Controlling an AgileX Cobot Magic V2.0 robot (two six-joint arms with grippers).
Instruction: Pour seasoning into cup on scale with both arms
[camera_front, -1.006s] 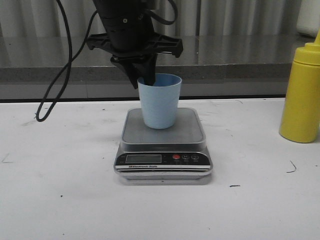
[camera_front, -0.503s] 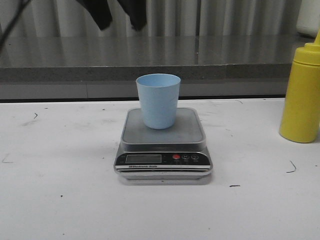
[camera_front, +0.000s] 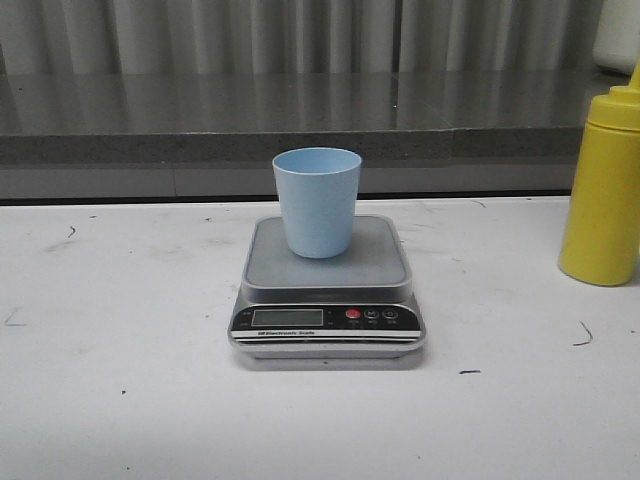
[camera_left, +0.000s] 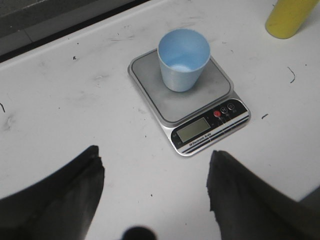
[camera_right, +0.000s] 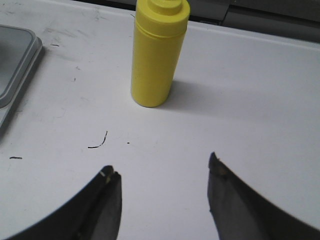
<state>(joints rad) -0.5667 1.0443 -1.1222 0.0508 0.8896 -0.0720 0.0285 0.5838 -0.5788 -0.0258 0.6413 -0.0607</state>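
Table (camera_front: 120, 400), white w/ scuff marks, holds all. Seasoning (camera_front: 603, 190) upright at far right, well apart from scale (camera_front: 327, 290) at centre. Cup (camera_front: 317, 201) upright on scale platform, empty inside. Left gripper (camera_left: 155, 192) part open, nothing held; right gripper (camera_right: 165, 200) same, near seasoning.

The scale (camera_front: 327, 290) sits near the middle of the desk (camera_front: 120, 400), its display panel facing the front. The cup (camera_front: 317, 200) stands upright on the scale's platform, toward its back half. The seasoning (camera_front: 603, 190) stands upright on the desk well to the right of the scale, apart from it.
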